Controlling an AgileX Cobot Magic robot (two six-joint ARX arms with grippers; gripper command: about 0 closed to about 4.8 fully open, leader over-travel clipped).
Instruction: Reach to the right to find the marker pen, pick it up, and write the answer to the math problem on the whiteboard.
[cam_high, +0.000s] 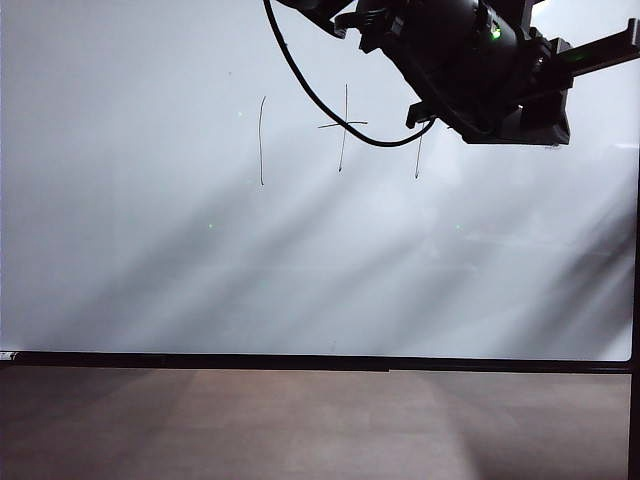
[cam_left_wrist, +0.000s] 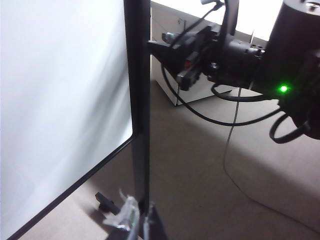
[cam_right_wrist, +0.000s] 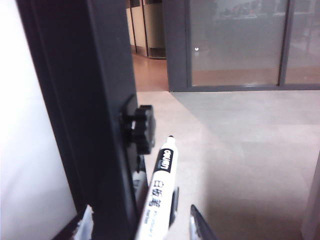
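We had found the marker pen beside the whiteboard frame; our right gripper, jaws spread, had not grasped it. Left gripper: shut on nothing. The answer was missing.

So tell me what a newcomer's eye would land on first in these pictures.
First the whiteboard, filling most of the exterior view, with the math problem in thin strokes near its top. Next the dark left arm crossing the upper right corner, partly covering the writing. In the right wrist view, the marker pen stands out pale beside the board's dark frame, between the fingers of the open right gripper.
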